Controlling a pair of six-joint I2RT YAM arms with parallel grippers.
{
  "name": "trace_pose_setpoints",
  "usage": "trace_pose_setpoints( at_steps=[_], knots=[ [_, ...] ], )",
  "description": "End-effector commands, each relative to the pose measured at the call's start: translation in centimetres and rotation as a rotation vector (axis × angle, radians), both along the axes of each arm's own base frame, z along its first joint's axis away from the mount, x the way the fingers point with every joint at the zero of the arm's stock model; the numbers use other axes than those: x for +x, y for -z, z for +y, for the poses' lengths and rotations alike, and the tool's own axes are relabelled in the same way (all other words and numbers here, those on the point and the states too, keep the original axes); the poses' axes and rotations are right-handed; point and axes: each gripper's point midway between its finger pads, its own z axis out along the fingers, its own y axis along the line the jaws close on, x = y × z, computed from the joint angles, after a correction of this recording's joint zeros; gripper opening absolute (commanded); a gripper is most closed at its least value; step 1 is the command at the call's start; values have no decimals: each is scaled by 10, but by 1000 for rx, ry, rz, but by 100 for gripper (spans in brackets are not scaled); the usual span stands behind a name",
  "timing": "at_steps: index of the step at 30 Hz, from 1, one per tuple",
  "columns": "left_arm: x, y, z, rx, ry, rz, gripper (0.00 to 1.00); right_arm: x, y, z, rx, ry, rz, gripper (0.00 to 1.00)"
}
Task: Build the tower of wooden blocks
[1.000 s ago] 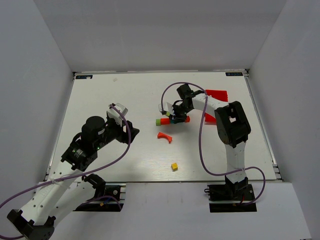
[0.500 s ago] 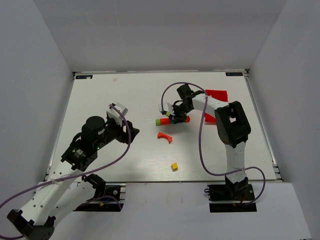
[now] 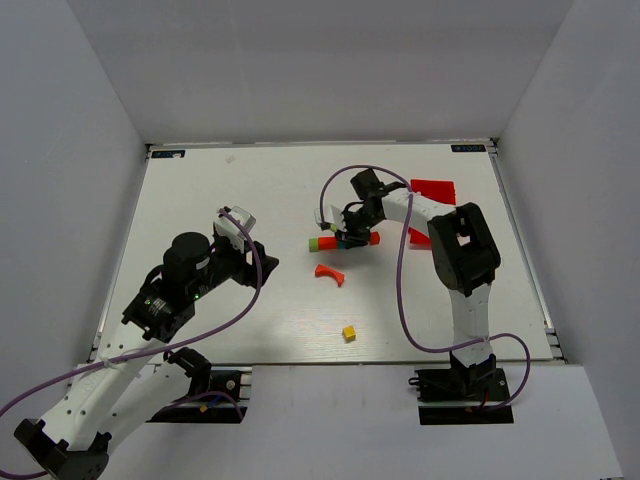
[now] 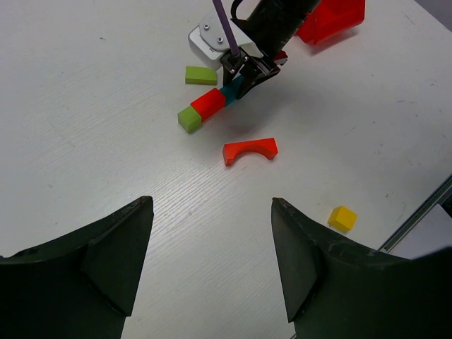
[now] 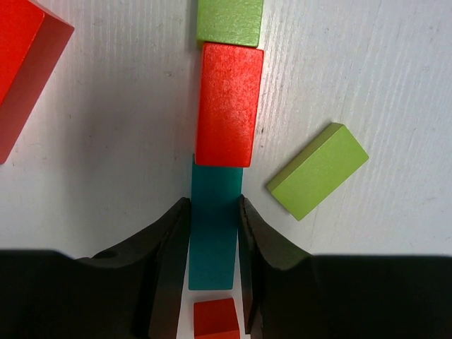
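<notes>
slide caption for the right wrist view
Right gripper closed on a teal block in line with a red block and green cube; a green bar lies askew beside them.

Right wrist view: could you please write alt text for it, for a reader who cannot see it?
The right gripper grips a teal bar lying end to end with a red block and a green block on the white table. A green bar lies tilted to their right.
</notes>
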Motion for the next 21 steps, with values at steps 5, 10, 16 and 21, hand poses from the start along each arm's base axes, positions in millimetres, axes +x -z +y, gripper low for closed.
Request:
trace_pose_setpoints(
  at_steps=[5,10,16,21],
  knots=[
    [-2,-1,0,-4,10,-11,78,-22,11,-2,-36,6,69,34],
    [-2,-1,0,-4,10,-11,78,-23,11,-2,-37,10,74,34],
    [-2,-1,0,-4,10,-11,78,-22,12,-2,-38,20,76,39],
    [-2,-1,0,-4,10,-11,78,-19,13,-2,-37,34,70,44]
  ],
)
